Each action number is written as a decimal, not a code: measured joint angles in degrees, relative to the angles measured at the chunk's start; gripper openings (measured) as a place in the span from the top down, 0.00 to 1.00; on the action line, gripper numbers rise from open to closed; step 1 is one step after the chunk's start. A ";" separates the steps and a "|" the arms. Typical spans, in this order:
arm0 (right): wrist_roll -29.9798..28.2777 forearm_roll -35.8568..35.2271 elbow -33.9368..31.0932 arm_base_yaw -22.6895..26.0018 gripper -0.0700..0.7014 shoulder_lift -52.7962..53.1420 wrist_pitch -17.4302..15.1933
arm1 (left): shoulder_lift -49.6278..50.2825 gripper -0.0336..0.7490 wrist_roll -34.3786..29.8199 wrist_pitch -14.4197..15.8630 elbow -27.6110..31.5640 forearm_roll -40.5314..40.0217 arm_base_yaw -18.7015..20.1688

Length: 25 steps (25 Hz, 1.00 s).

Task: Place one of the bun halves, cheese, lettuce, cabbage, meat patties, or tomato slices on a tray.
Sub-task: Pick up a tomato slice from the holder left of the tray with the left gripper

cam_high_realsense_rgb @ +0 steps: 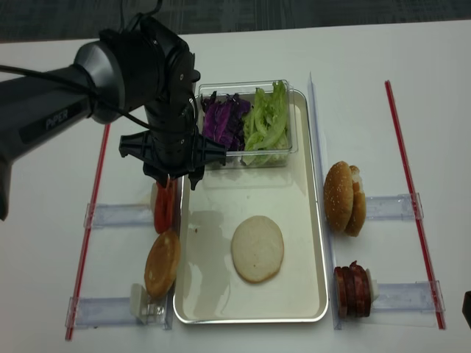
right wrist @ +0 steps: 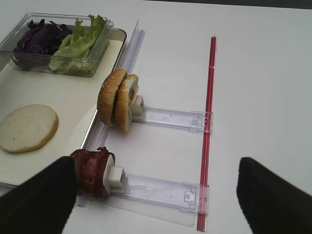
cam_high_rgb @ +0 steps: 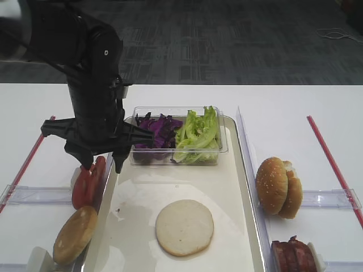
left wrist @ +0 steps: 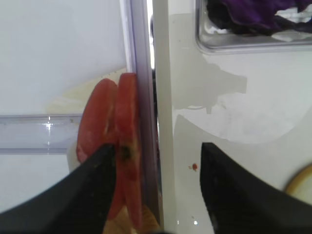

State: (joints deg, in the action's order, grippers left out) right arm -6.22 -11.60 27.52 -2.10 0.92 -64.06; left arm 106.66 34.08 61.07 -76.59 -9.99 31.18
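Observation:
Two tomato slices (left wrist: 127, 112) stand on edge in a clear holder just left of the tray (cam_high_rgb: 139, 195). My left gripper (left wrist: 158, 146) hangs open over them; its left finger (left wrist: 83, 195) sits against the slices, and its right finger (left wrist: 243, 195) is over the tray floor. One slice and the tray rim lie between the jaws. A flat pale bun half (cam_high_rgb: 184, 226) lies in the tray. Cabbage (cam_high_rgb: 159, 130) and lettuce (cam_high_rgb: 198, 135) fill a clear tub. My right gripper (right wrist: 156, 161) is open off to the right of the meat patties (right wrist: 92, 170). No cheese shows.
A smooth bun half (cam_high_rgb: 75, 233) stands in a holder at the tray's lower left. Two more bun halves (cam_high_rgb: 278, 186) stand in a holder right of the tray. Red strips (cam_high_rgb: 332, 164) mark both sides of the white table.

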 joint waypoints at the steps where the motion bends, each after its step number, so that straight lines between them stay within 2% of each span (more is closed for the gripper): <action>1: 0.00 0.00 0.00 0.00 0.06 0.00 0.00 | 0.00 0.45 0.00 -0.26 0.00 0.00 0.00; 14: 0.00 0.00 0.00 0.00 0.06 0.00 0.00 | 2.30 0.45 0.00 -1.27 0.00 -0.56 0.00; 25: 0.10 0.00 0.00 0.00 0.06 0.00 0.00 | 3.38 0.53 0.00 -1.27 0.00 -0.82 -0.11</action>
State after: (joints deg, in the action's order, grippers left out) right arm -6.12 -11.60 27.52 -2.10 0.92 -64.06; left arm 110.04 34.08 59.80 -76.59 -10.81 31.07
